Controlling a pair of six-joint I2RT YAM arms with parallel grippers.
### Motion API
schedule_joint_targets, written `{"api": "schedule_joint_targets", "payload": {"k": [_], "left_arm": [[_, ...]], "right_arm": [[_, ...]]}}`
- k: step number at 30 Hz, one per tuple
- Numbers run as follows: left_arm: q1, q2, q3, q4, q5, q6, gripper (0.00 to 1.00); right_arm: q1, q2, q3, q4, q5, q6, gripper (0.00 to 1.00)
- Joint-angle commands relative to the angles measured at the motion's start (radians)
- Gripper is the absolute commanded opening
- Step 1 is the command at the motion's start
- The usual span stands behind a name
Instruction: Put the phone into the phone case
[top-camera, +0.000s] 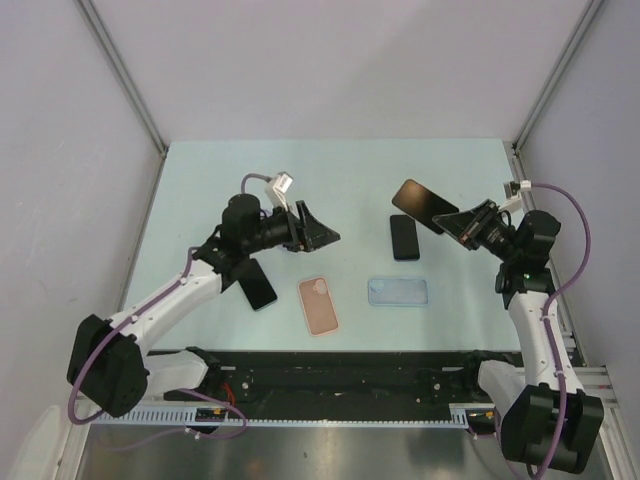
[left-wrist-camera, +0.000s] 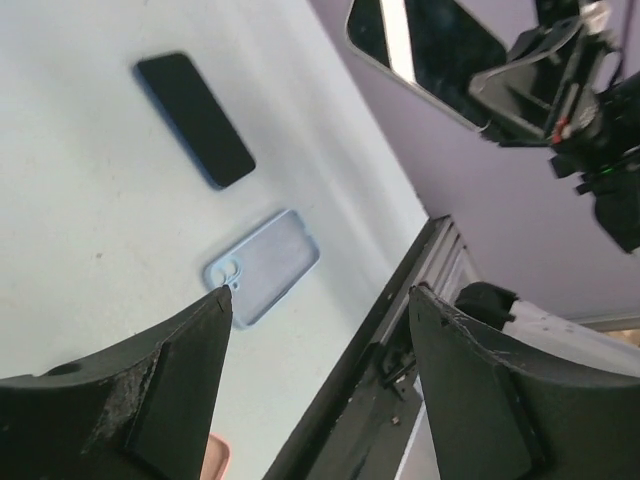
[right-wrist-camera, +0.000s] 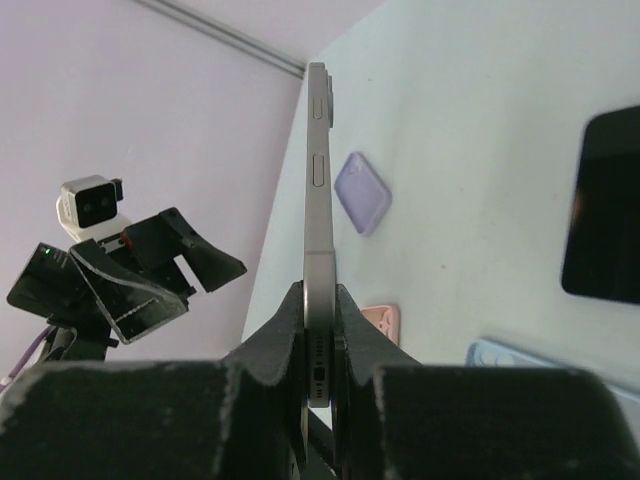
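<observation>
My right gripper (top-camera: 458, 222) is shut on a grey-edged phone (top-camera: 420, 202) with a dark screen and holds it up in the air, tilted, over the right of the table. In the right wrist view the phone (right-wrist-camera: 318, 180) stands edge-on between the fingers (right-wrist-camera: 275, 335). A light blue case (top-camera: 398, 292) lies flat in front of it, open side up, and a pink case (top-camera: 319, 304) lies to its left. My left gripper (top-camera: 318, 233) is open and empty, raised above the table's middle. The left wrist view shows the blue case (left-wrist-camera: 262, 265) beyond its fingertips (left-wrist-camera: 205, 330).
A black phone (top-camera: 405, 237) lies flat just below the held phone. Another dark phone-shaped slab (top-camera: 258, 283) lies under my left arm. A black rail (top-camera: 340, 372) runs along the table's near edge.
</observation>
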Motion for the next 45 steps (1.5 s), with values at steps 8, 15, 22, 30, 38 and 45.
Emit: {"api": "schedule_joint_targets", "payload": {"k": [8, 15, 22, 30, 38, 45], "left_arm": [[-0.144, 0.287, 0.135, -0.212, -0.178, 0.124, 0.76], [-0.25, 0.489, 0.238, -0.283, -0.287, 0.168, 0.74], [-0.354, 0.623, 0.359, -0.374, -0.439, 0.205, 0.68], [-0.429, 0.749, 0.445, -0.415, -0.511, 0.202, 0.6], [-0.437, 0.786, 0.465, -0.438, -0.626, 0.197, 0.52], [-0.436, 0.855, 0.519, -0.447, -0.615, 0.191, 0.27]], "right_arm": [[-0.08, 0.033, 0.018, -0.259, -0.011, -0.175, 0.0], [-0.082, 0.037, 0.018, -0.331, 0.023, -0.236, 0.0], [-0.08, 0.043, 0.016, -0.377, 0.059, -0.276, 0.0], [-0.077, 0.051, 0.002, -0.363, 0.057, -0.278, 0.0], [-0.076, 0.059, -0.016, -0.353, 0.063, -0.284, 0.0], [-0.07, 0.071, -0.028, -0.328, 0.062, -0.276, 0.0]]}}
